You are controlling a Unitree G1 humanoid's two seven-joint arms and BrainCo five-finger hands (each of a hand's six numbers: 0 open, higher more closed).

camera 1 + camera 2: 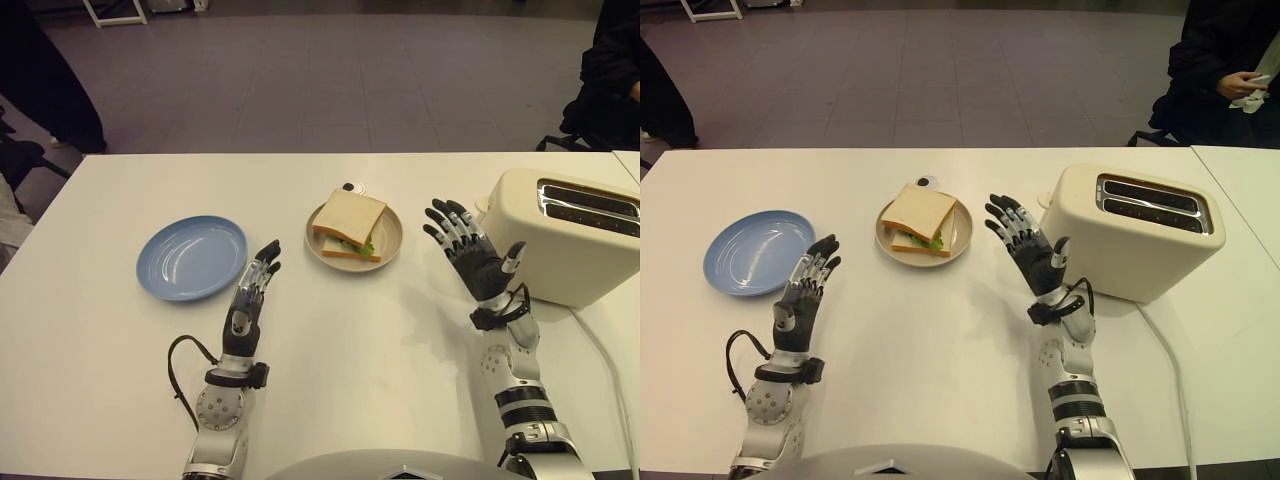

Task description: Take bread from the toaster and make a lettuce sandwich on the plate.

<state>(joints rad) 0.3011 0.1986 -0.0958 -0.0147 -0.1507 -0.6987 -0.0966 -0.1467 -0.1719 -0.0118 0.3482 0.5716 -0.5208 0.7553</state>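
A sandwich (349, 226) of two white bread slices with green lettuce between them lies on a beige plate (390, 244) at the table's middle. A cream toaster (565, 235) stands at the right, and its two slots look empty. My right hand (468, 254) is raised between the plate and the toaster, fingers spread and holding nothing. My left hand (252, 289) hovers low over the table, left of and nearer than the beige plate, fingers extended and empty.
An empty blue plate (192, 256) sits left of my left hand. A small round black-and-white object (350, 187) lies just behind the beige plate. The toaster's white cord (610, 360) trails toward the front right. The table's far edge (300, 153) runs behind everything.
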